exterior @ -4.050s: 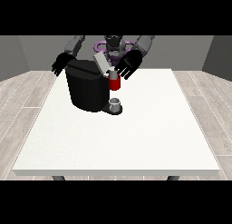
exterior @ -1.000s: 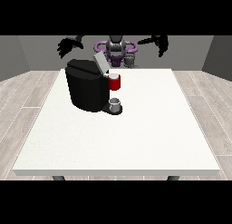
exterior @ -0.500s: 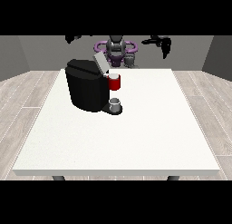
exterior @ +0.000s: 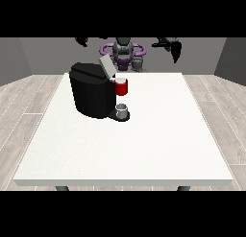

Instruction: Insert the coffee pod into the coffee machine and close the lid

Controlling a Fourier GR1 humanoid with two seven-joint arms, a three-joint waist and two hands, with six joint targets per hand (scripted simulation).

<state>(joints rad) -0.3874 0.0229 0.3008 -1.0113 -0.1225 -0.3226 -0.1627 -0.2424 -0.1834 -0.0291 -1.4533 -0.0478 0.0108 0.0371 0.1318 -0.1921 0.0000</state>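
Observation:
The black coffee machine point(exterior: 91, 94) stands on the left half of the white table point(exterior: 158, 135). Its grey lid point(exterior: 106, 65) is tilted up and open. Below the lid sits the red brew head point(exterior: 122, 88) with a pale round pod point(exterior: 120, 80) in its top. A small grey cup point(exterior: 123, 110) stands on the machine's base. The hand at the view's right point(exterior: 173, 47) hangs high above the table's far edge, fingers relaxed and drooping, holding nothing. The hand at the view's left point(exterior: 81, 40) is raised to the top of the scene, mostly cut off.
The robot's grey and purple torso point(exterior: 124, 51) stands behind the table's far edge. Wooden floor surrounds the table. Bare white tabletop stretches to the right of and in front of the machine.
Both hands have lifted away from the machine, moving up to the top of the view. The lid stays raised and the pod stays in the red head.

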